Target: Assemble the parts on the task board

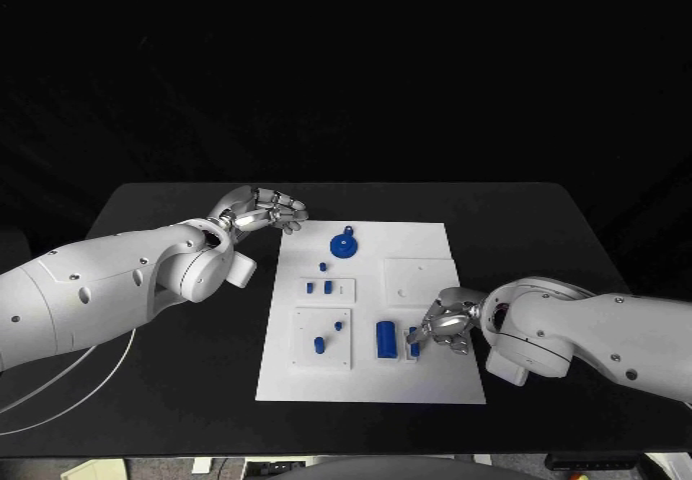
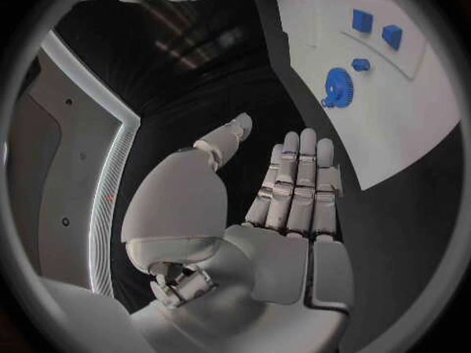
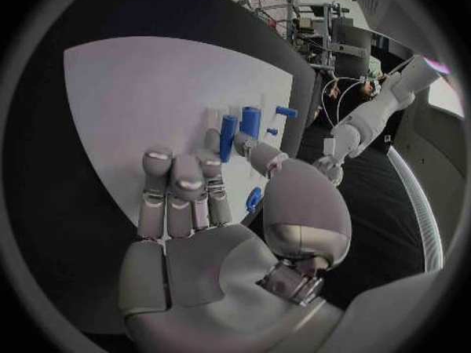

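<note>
The white task board (image 1: 433, 250) lies in the middle of the black table. On it are a blue gear (image 1: 343, 244) at the far end, a small peg (image 1: 322, 267), two small blue parts (image 1: 317, 288) on a raised tile, and a tall blue block (image 1: 385, 338). My right hand (image 1: 447, 325) is held over the board's near right part. Its thumb (image 3: 260, 155) and a fingertip pinch a slim blue part (image 1: 414, 345) beside the block. My left hand (image 1: 267, 210) hovers off the board's far left corner, fingers straight and empty (image 2: 294, 188).
Two more small blue parts (image 1: 329, 335) stand on a tile at the board's near left. A bare white tile (image 1: 420, 280) sits right of centre. The gear (image 2: 337, 86) lies just beyond my left fingertips. Black table surrounds the board.
</note>
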`<action>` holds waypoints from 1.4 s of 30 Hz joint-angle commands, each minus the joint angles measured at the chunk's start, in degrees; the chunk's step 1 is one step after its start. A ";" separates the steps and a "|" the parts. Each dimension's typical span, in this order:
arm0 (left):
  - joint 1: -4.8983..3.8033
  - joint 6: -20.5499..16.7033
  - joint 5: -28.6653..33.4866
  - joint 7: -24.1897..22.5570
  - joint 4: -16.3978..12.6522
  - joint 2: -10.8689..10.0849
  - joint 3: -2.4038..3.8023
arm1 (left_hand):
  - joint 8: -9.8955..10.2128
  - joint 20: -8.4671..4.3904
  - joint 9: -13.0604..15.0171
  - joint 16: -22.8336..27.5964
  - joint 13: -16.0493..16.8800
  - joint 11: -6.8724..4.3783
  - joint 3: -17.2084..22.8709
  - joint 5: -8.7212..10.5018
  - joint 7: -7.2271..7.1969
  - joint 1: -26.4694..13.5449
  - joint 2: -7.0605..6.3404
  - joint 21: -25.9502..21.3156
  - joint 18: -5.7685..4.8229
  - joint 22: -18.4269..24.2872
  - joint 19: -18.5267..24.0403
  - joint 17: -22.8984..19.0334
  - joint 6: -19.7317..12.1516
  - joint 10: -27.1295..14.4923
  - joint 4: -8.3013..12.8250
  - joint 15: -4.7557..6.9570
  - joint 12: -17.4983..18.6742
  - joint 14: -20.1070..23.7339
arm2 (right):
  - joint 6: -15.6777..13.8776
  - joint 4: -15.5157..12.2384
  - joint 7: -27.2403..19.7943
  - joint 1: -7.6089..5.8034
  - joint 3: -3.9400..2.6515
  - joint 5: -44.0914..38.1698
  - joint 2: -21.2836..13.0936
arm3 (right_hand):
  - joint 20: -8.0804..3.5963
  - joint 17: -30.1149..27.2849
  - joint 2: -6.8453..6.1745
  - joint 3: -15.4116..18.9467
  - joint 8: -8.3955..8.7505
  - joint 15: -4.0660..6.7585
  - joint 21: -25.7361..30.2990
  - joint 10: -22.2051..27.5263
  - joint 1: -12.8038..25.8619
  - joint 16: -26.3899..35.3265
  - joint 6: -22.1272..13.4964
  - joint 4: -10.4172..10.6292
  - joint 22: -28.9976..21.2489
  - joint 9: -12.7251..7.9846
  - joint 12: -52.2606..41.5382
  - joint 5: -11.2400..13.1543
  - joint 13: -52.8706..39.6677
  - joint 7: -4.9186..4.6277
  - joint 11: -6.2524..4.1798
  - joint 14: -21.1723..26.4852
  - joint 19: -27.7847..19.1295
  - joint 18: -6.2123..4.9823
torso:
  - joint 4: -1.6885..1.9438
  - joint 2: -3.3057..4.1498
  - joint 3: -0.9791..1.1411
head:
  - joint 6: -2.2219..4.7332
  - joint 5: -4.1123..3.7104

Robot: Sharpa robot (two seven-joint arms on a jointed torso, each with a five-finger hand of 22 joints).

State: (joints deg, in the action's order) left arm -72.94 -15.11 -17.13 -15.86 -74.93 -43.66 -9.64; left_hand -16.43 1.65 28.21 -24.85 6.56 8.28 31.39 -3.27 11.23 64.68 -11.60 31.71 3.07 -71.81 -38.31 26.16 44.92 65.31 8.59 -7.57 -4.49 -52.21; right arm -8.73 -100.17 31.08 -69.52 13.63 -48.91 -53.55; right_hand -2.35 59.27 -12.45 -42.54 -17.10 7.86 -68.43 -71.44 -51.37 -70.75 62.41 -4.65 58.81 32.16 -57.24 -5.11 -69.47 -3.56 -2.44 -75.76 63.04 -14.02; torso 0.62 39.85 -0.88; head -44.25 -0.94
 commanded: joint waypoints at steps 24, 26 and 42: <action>-0.01 0.81 -0.17 -0.20 -0.13 -0.05 0.04 | -0.37 0.21 -0.10 0.44 0.10 0.00 -0.18 0.21 -0.08 0.12 0.17 -0.25 1.04 -0.13 -0.02 0.17 -0.31 -0.02 -0.26 -0.04 -0.05 -0.19 | 2.23 -0.33 -0.81 0.65 0.03 -2.14 0.85 | -0.29 -0.08 0.27 0.78 -0.02 0.37 0.26 -0.15 -0.10 -0.22 -0.27 -0.75 0.19 -0.01 -0.14 -0.49 0.01 -0.42 0.06 0.12 0.01 -0.98 | 0.01 0.00 -0.03 | -0.27 0.32; -0.01 0.82 -0.18 -0.20 -0.12 -0.05 0.04 | -0.37 0.21 -0.10 0.44 0.10 0.00 -0.18 0.21 -0.08 0.12 0.17 -0.26 1.03 -0.14 -0.02 0.17 -0.32 -0.02 -0.27 -0.04 -0.05 -0.19 | 2.17 -0.32 -0.89 0.67 0.03 -2.38 0.92 | -0.30 -0.08 0.37 0.85 -0.01 0.37 0.27 -0.14 -0.24 -0.23 -0.27 -0.96 0.21 -0.01 -0.15 -0.59 0.00 -0.42 0.06 0.13 -0.01 -0.98 | 0.02 -0.01 -0.04 | -0.29 0.35; -0.01 0.92 -0.20 -0.09 -0.09 -0.03 0.04 | -0.37 0.22 -0.11 0.49 0.10 0.01 -0.21 0.21 -0.07 0.09 0.18 -0.30 1.03 -0.17 -0.02 0.22 -0.34 -0.04 -0.31 -0.05 -0.04 -0.18 | 0.56 -0.27 -1.96 0.73 0.03 -7.11 1.06 | -0.27 -0.14 -0.13 1.26 0.09 0.35 0.35 -0.03 -0.25 -0.18 -0.41 -1.36 0.25 -0.06 -0.11 -0.33 0.01 -0.48 0.12 0.20 -0.07 -0.98 | 0.01 -0.01 -0.05 | -0.30 0.65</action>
State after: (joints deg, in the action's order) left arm -72.94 -14.95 -17.16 -15.72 -74.90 -43.75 -9.64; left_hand -16.43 1.65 28.17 -24.62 6.59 8.28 31.25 -3.27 11.23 64.68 -11.60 31.71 3.50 -71.89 -38.30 26.32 44.92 65.31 8.45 -7.57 -4.49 -52.21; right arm -8.00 -100.28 30.46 -68.86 13.67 -54.06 -52.59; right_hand -2.34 59.23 -12.21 -41.43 -17.11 7.75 -68.42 -71.14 -51.61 -70.75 62.40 -5.77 58.98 32.05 -57.24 -5.55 -69.48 -3.57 -2.15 -75.68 63.03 -14.04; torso 0.63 39.82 -0.92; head -44.51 -0.33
